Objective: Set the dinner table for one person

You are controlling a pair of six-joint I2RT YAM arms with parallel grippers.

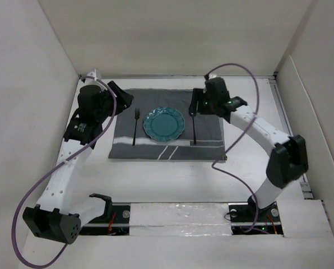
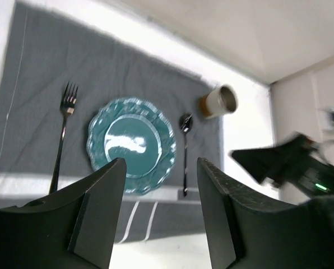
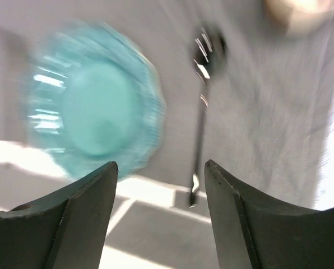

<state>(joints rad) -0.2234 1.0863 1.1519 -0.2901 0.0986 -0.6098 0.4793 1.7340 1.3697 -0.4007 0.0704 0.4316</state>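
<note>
The whole table (image 1: 156, 179) is viewed from high above and behind the arm bases. The teal plate (image 1: 163, 124) and spoon (image 1: 193, 126) are also seen, closer, from above past the left claw (image 2: 161, 165) and, nearest and blurred, past the right claw (image 3: 160, 165).

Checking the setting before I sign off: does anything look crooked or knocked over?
Nothing stands out. The fork and spoon lie straight either side of the plate on the cloth. The cup beyond the spoon stands upright.
</note>
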